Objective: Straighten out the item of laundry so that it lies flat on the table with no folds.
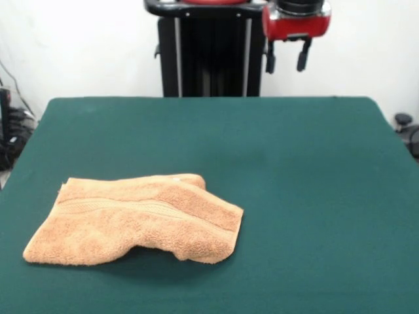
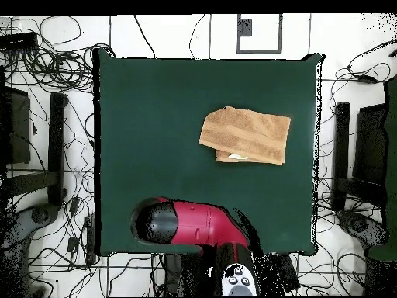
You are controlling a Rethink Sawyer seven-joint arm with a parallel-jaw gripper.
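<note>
The orange-tan towel (image 1: 137, 219) lies on the green table (image 1: 301, 190) at the near left of the front view. It is folded over on itself, with a woven band running across its top layer and its near edge bulging up. In the overhead view the towel (image 2: 246, 136) sits in the upper right part of the table (image 2: 155, 116), with a lower layer peeking out at its bottom edge. My gripper (image 1: 286, 60) hangs high above the table's far edge, far from the towel, open and empty. In the overhead view only the red arm (image 2: 194, 225) shows.
The black pedestal (image 1: 203, 52) stands behind the table's far edge. Cables (image 2: 54, 70) and black stands (image 2: 58, 140) lie on the floor around the table. A dark object (image 1: 406, 127) sits off the table's right side.
</note>
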